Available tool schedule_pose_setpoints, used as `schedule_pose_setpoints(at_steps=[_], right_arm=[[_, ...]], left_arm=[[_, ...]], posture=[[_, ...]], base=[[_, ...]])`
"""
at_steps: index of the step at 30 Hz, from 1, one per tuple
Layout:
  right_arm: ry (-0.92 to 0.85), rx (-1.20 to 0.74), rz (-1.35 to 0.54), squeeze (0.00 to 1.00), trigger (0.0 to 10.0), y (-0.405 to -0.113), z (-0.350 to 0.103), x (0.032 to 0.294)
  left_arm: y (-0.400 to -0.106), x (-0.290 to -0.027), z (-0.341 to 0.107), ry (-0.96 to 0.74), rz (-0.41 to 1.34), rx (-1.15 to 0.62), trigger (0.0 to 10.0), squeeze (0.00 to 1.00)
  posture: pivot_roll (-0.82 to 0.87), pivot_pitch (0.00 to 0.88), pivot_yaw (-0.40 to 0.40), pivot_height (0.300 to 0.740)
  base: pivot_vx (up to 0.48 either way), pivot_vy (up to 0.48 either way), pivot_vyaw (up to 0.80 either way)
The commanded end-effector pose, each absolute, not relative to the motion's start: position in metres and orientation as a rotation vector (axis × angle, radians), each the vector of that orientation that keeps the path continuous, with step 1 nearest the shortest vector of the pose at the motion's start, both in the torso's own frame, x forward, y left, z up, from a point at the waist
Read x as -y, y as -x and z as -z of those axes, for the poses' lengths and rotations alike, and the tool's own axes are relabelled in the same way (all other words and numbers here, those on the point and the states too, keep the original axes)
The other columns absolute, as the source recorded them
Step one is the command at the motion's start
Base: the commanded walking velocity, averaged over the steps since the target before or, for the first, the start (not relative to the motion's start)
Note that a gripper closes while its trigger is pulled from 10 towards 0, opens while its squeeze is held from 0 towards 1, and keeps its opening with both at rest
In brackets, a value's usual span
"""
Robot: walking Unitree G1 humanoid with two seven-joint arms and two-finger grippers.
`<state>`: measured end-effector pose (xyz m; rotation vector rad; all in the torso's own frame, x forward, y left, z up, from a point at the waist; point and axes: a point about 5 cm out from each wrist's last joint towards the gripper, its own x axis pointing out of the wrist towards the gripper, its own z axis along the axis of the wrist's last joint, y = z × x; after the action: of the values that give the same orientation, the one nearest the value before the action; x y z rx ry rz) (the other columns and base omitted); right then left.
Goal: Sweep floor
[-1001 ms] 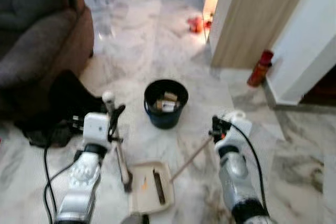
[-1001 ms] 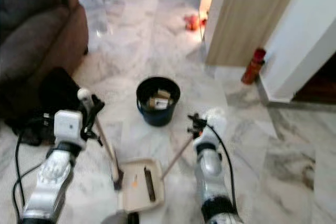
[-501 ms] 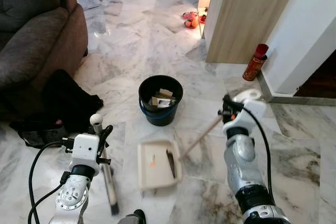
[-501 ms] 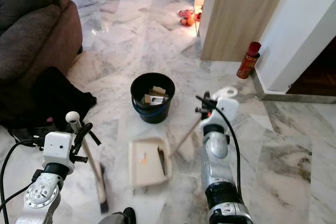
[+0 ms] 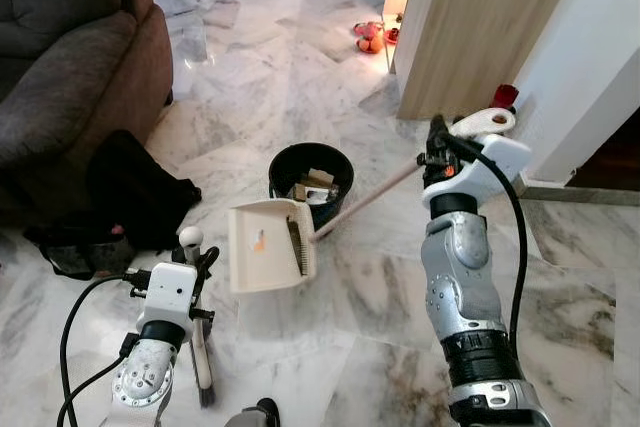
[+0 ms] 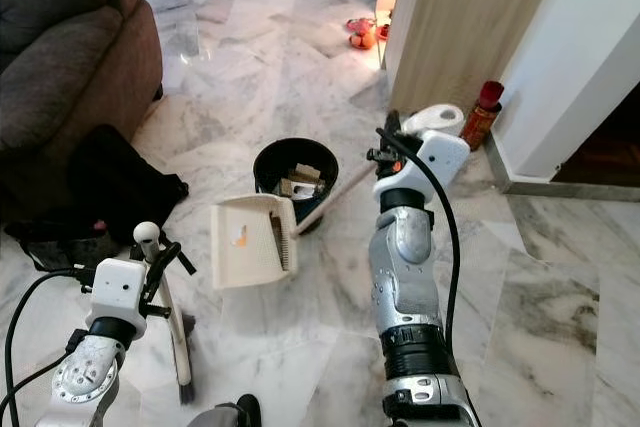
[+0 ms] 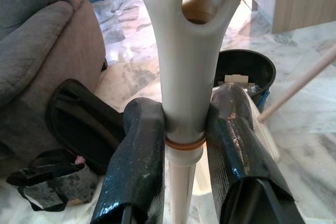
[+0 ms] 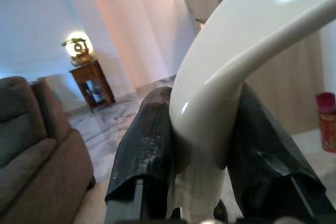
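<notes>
Centrally in the head views, the right gripper (image 5: pixel 437 137) is clenched on the long handle of the cream dustpan (image 5: pixel 270 245), which hangs tilted just in front of the black bucket (image 5: pixel 310 181). Lower left, the left gripper (image 5: pixel 203 263) grasps the broom (image 5: pixel 200 357), whose bristles touch the marble floor (image 5: pixel 580 277).

Cream dustpan (image 5: pixel 268 244) tilted beside black bin (image 5: pixel 310 183)
</notes>
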<state>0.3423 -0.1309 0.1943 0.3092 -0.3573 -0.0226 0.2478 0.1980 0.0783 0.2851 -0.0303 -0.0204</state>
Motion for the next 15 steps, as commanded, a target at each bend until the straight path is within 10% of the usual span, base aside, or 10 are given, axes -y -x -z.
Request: schedule_pose_setpoints(at_steps=[1, 15], right_arm=[[-0.318, 0.430, 0.025, 0.00, 10.0, -0.337, -0.214, 0.135], [-0.335, 0.559, -0.005, 0.00, 10.0, -0.327, -0.271, 0.130]], left_arm=[[-0.246, -0.198, -0.072, -0.301, 0.022, 0.008, 10.0, 0.00], [-0.247, -0.193, -0.072, -0.274, 0.025, 0.032, 10.0, 0.00]], posture=[[0.11, 0.139, -0.046, 0.740], [0.12, 0.144, -0.044, 0.740]], base=[[0.000, 0.000, 0.00], [0.000, 0.000, 0.00]])
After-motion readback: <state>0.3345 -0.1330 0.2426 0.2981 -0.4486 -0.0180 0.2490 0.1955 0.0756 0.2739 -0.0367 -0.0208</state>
